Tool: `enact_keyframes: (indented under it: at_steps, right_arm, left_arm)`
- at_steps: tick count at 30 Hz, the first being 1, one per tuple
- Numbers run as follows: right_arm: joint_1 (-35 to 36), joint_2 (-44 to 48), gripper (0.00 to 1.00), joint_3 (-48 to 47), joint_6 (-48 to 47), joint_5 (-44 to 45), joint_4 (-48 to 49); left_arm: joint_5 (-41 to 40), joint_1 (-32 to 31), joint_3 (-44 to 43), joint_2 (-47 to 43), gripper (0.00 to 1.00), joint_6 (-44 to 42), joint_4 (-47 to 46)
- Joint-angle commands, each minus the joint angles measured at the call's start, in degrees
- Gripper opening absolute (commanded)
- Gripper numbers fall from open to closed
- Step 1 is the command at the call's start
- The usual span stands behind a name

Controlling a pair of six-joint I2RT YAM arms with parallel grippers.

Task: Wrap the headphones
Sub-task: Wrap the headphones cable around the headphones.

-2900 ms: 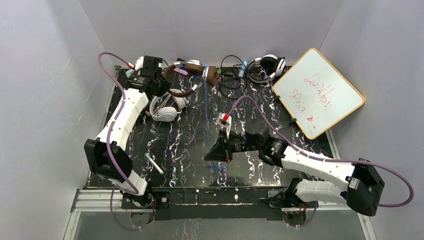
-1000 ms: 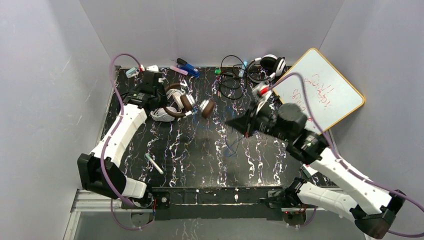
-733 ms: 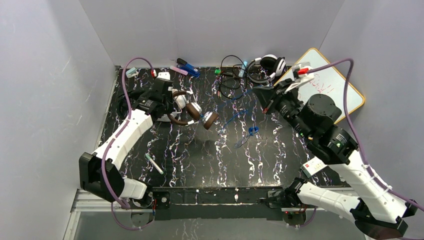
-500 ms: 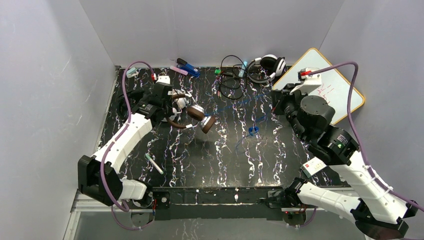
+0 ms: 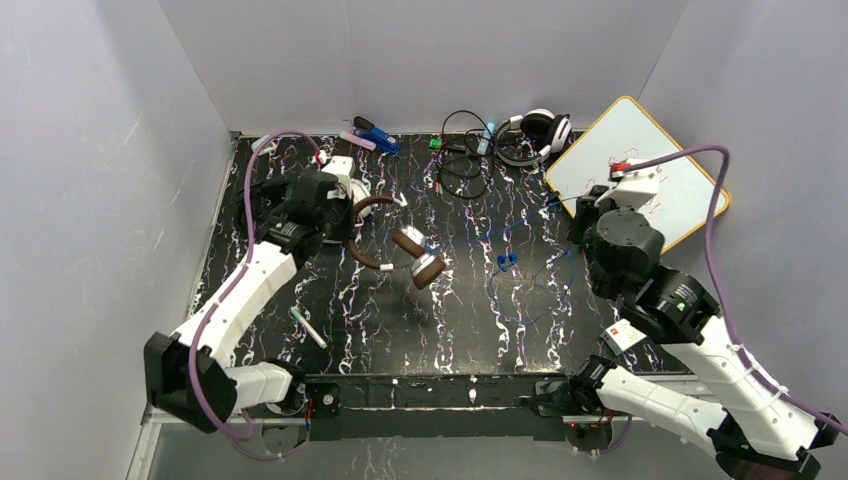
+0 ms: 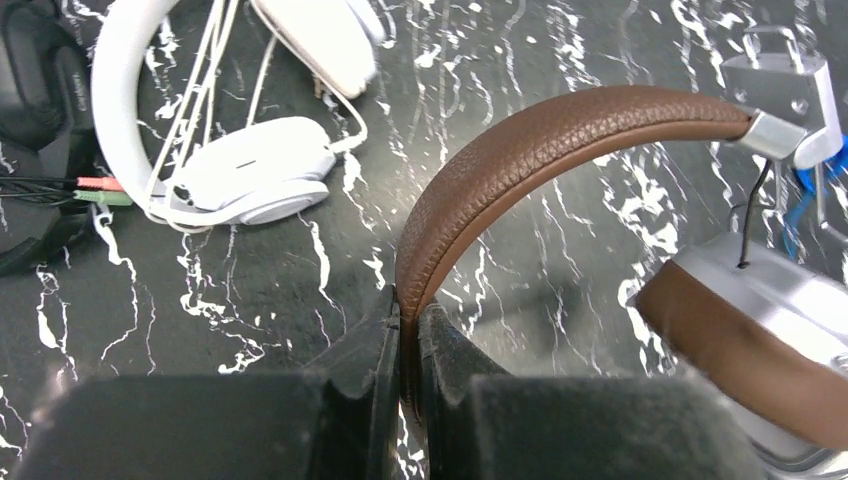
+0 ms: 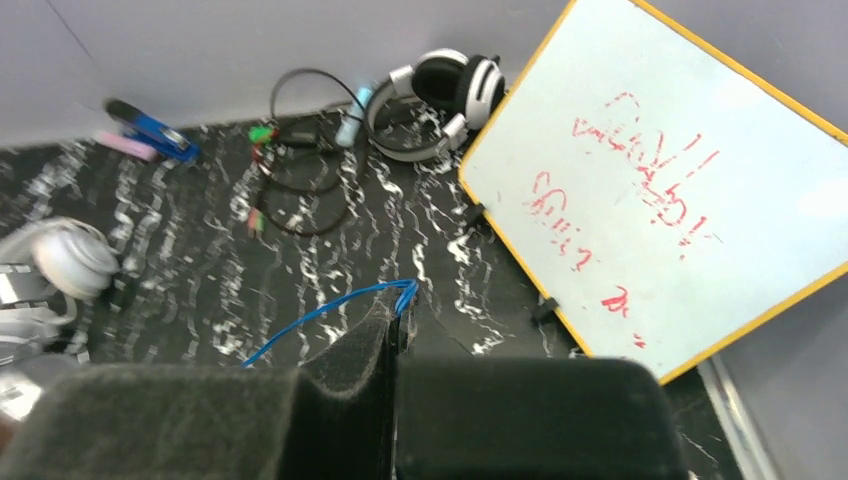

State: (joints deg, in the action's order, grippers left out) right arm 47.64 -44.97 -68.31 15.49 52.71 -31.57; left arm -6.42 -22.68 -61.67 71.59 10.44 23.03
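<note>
My left gripper (image 6: 408, 320) is shut on the brown leather headband (image 6: 560, 140) of the brown-cupped headphones (image 5: 395, 245), which hang above the marbled black table (image 5: 460, 320). Two brown and silver ear cups dangle at the right. Their thin blue cord (image 5: 500, 263) runs right to my right gripper (image 7: 400, 300), which is shut on a loop of it (image 7: 320, 315). White headphones (image 6: 250, 170) lie flat on the table behind the left gripper. A black and white pair (image 5: 535, 130) rests at the back wall.
A yellow-framed whiteboard (image 5: 640, 185) with red writing leans at the back right. A loose black cable (image 5: 462, 165) with coloured plugs lies near the back middle. A blue stapler-like item (image 5: 375, 137) sits at the back, a pen (image 5: 308, 327) near the front left.
The left gripper has carried the brown headphones nearer and toward the table's middle. The right arm has swung right toward the whiteboard, drawing the blue cord out with it.
</note>
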Motion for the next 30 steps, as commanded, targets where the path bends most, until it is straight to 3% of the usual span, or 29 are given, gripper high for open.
enact_keyframes:
  at_steps: [1,6,13,19,23,27,30]
  right_arm:
    - [-0.27,-3.32,0.01,3.27,-4.13,-0.56,2.56]
    - [-6.05,-13.02,0.01,1.21,-0.79,-9.59,-1.57]
    - [-30.49,-16.36,0.01,-1.39,-0.97,-24.30,3.78]
    - [-42.51,-19.68,0.01,-3.27,6.02,-32.24,1.69]
    - [-43.59,-18.06,0.01,-1.76,6.64,-37.52,3.34]
    - [-43.57,-15.78,0.01,1.12,6.99,-46.76,4.53]
    - [-43.62,-15.34,0.01,2.30,7.49,-42.60,1.84]
  left_arm:
    - [11.52,0.18,2.64,-9.23,0.00,-5.06,-3.24]
    - [13.29,0.04,2.70,-11.99,0.00,-6.35,-1.02]
    - [7.79,0.09,3.05,-12.98,0.00,-6.39,2.38]
    - [7.47,0.09,4.19,-13.71,0.00,-6.62,1.62]
    - [7.21,0.09,4.83,-13.72,0.00,-6.13,1.30]
    - [-1.44,0.08,3.16,-10.93,0.00,1.37,2.23]
    - [-1.10,0.13,0.91,-8.61,0.00,2.09,3.13]
